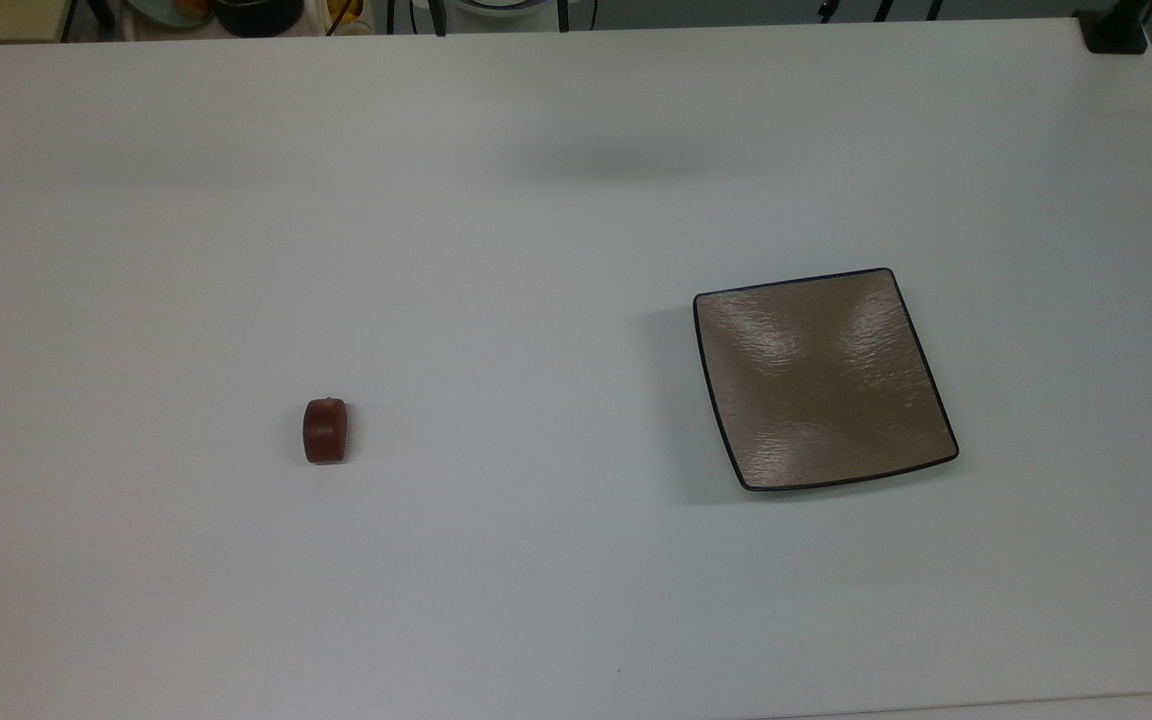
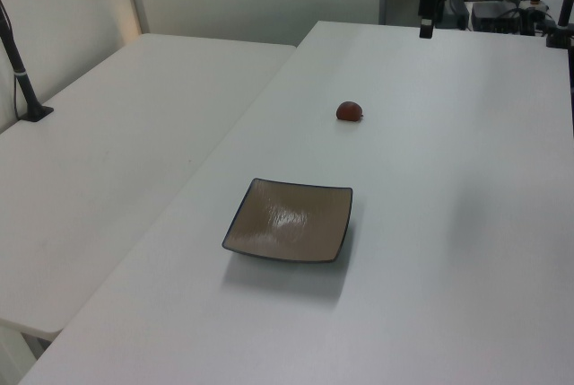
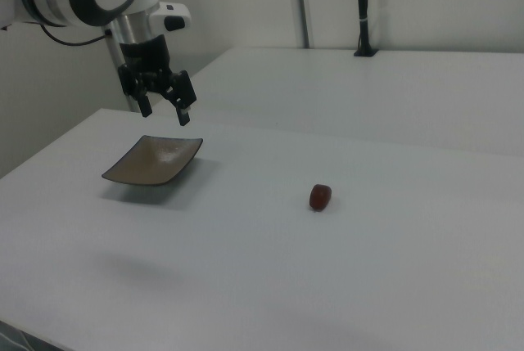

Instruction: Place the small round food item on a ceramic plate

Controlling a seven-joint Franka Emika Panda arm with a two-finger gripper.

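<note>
Small round food item (image 1: 325,431) sits alone on the white table (image 1: 536,600), reddish-brown stubby lump, lying on its side, nothing touching it. In the top view it is on the top view's left half, with the ceramic plate (image 1: 824,380) well apart on the top view's right. Plate is square, taupe, dark rim, bare, nothing on it. In the left view the food item (image 2: 350,111) is farther back and the plate (image 2: 289,222) nearer the camera.

Gripper (image 3: 164,104) hangs in the air in the right view, fingers apart, holding nothing, pointing down. It looks to hover above or behind the plate (image 3: 154,160), on the right view's left; the food item (image 3: 320,196) is well apart from it toward the right view's right.

Step, as I judge it: pick not yet started, approach phase. Next move calls for travelling across to the food item, lining the spread fingers either side of it, descending close to the table, then closing. Item is tiny and rounded, so could roll or squirt out if the grasp is off-centre.
</note>
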